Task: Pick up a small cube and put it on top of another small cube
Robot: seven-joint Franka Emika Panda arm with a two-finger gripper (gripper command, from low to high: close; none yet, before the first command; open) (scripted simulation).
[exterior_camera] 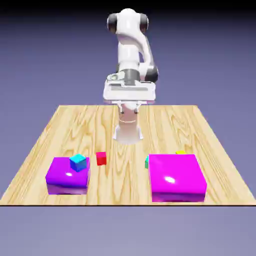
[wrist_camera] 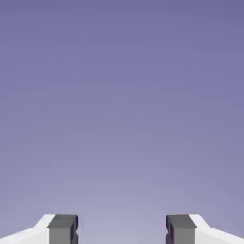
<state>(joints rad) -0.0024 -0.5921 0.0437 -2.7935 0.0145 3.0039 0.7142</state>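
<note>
A wooden table top (exterior_camera: 75,125) with pale grain is seen in the exterior view, and the white robot arm (exterior_camera: 131,55) is folded up high above its far edge. In the hand view the gripper (wrist_camera: 122,229) is shown with its two grey fingertips (wrist_camera: 62,228) set well apart, and only plain blue-violet backdrop is seen between them; nothing is held.

The tiny yellow-green plain cube (exterior_camera: 180,152) is found on the table on the exterior view's right, just behind the far edge of the large glossy magenta square block (exterior_camera: 177,177). Only its top is visible above that block, so its facing cannot be read, and no long axis can be made out on such a small cube. Whether it touches the block cannot be told.

A sliver of a small teal-green cube (exterior_camera: 147,162) is seen at the left side of the same block. On the exterior view's left, a smaller glossy purple block (exterior_camera: 65,177) is seen, and a small cyan cube (exterior_camera: 78,161) is set on its top near the back right corner, turned slightly askew. A small red cube (exterior_camera: 101,158) is placed on the bare wood between the two blocks, nearer the purple one.
</note>
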